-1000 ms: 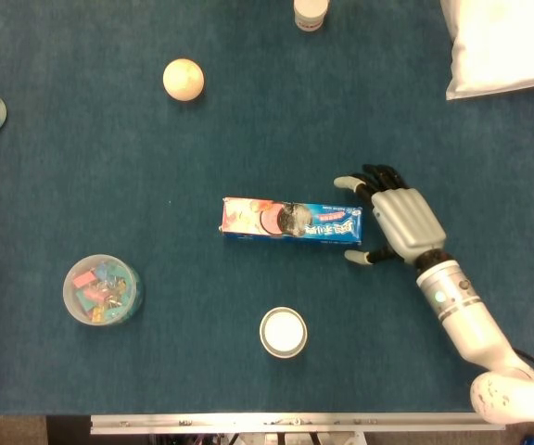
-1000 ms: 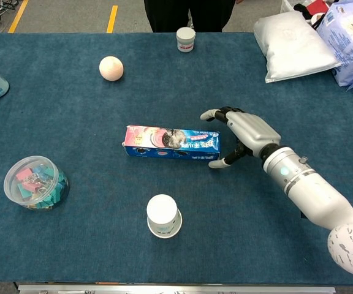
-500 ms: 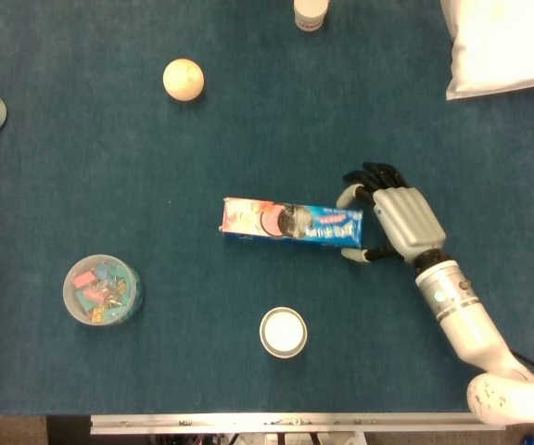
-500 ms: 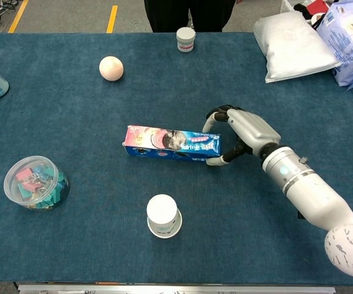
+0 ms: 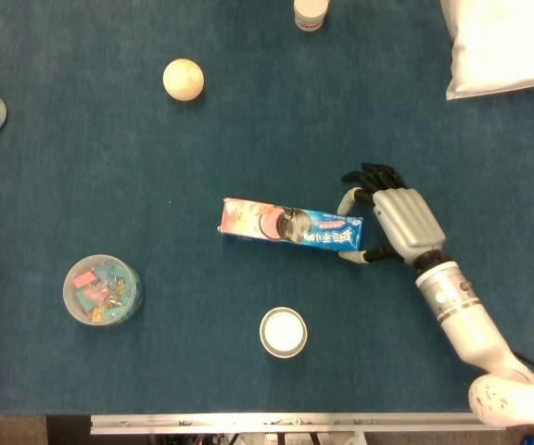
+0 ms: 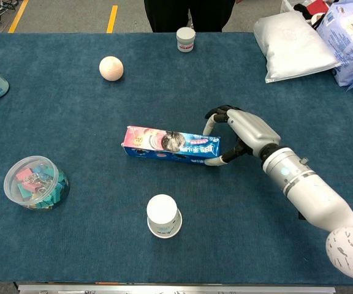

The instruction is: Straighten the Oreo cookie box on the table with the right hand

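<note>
The long blue Oreo box (image 5: 290,226) (image 6: 171,146) lies flat in the middle of the blue table, slightly tilted with its right end nearer me. My right hand (image 5: 399,221) (image 6: 245,133) is at that right end and grips it: fingers (image 6: 211,122) curl over the far side and the thumb (image 6: 218,161) presses the near side. The left hand shows in neither view.
A white cup (image 5: 283,332) stands just in front of the box. A clear tub of clips (image 5: 103,289) sits front left, a pale ball (image 5: 183,80) back left, a small white jar (image 5: 310,13) at the far edge, a white bag (image 5: 502,48) back right.
My right hand's fingers have closed from spread apart onto the box's right end. That end has shifted a little toward me, tilting the box.
</note>
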